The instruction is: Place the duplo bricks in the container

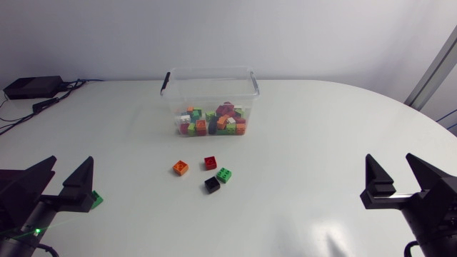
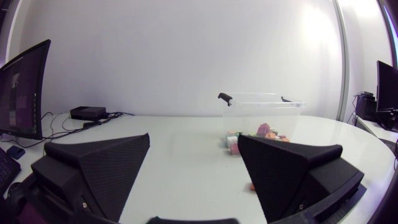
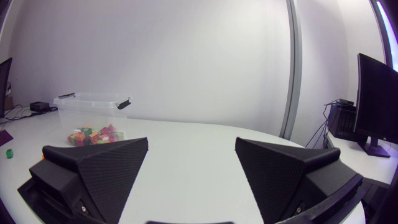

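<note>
Left hand (image 1: 70, 163) wide open and empty, near left. Right hand (image 1: 390, 158) the same, near right. Stray green brick (image 1: 96, 198) sits just beside the left hand, partly hidden by it, so it's easy to miss or shove off the near edge. Orange brick (image 1: 181, 168), red brick (image 1: 210, 163), clustered green brick (image 1: 224, 175) and black brick (image 1: 212, 185) lie mid-tabletop (image 1: 321, 128), on the near side of the container (image 1: 246, 89). They're packed tight, so the broad fingers will likely knock a neighbour. The part-filled container looks light and may slide if clipped.
</note>
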Motion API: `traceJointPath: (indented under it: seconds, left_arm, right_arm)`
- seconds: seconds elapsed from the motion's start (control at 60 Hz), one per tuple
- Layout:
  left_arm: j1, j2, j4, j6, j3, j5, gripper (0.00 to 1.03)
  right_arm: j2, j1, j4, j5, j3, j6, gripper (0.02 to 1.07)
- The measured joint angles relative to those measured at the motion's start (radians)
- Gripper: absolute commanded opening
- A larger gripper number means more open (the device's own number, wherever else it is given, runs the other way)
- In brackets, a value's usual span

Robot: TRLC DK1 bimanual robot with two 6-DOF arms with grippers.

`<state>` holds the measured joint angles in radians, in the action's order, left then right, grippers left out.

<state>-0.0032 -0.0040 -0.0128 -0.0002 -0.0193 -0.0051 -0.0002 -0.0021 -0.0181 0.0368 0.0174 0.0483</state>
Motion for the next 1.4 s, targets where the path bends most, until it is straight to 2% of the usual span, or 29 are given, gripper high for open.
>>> traceJointPath:
  seconds: [0.283, 0.417, 0.533, 0.65, 0.8, 0.883, 0.967, 1.1, 1.25, 1.4]
  left_arm:
    - [0.002, 0.0, -0.002, 0.0, -0.001, 0.0, 0.97]
    - [0.007, 0.022, -0.053, 0.0, -0.061, 0.0, 0.96]
    - [-0.024, 0.186, -0.086, 0.0, -0.206, 0.0, 0.96]
    - [-0.06, 0.365, -0.111, 0.0, -0.346, 0.0, 0.96]
    - [-0.077, 0.606, -0.228, 0.001, -0.522, 0.0, 0.96]
    - [-0.079, 0.734, -0.329, 0.012, -0.609, 0.0, 0.96]
    - [-0.079, 0.853, -0.422, 0.069, -0.681, 0.0, 0.96]
    - [-0.047, 1.06, -0.543, 0.249, -0.763, 0.0, 0.96]
    - [0.047, 1.26, -0.594, 0.396, -0.78, 0.0, 0.97]
    - [0.126, 1.376, -0.649, 0.534, -0.785, -0.003, 0.96]
  right_arm:
    - [0.0, 0.0, 0.0, 0.0, 0.0, 0.0, 1.03]
    - [0.0, 0.004, 0.019, -0.007, 0.016, 0.0, 1.03]
    - [0.029, 0.028, 0.022, -0.008, 0.072, 0.0, 1.03]
    - [0.156, 0.046, 0.01, -0.011, 0.144, 0.0, 1.03]
    - [0.389, 0.068, 0.006, -0.011, 0.256, 0.0, 1.03]
    - [0.494, 0.086, 0.006, -0.01, 0.315, 0.0, 1.03]
    - [0.605, 0.111, 0.006, -0.01, 0.369, 0.0, 1.03]
    - [0.771, 0.134, 0.03, -0.006, 0.43, 0.0, 1.03]
    - [0.941, 0.152, 0.187, -0.001, 0.527, 0.008, 1.03]
    - [1.076, 0.165, 0.32, -0.01, 0.621, 0.077, 1.03]
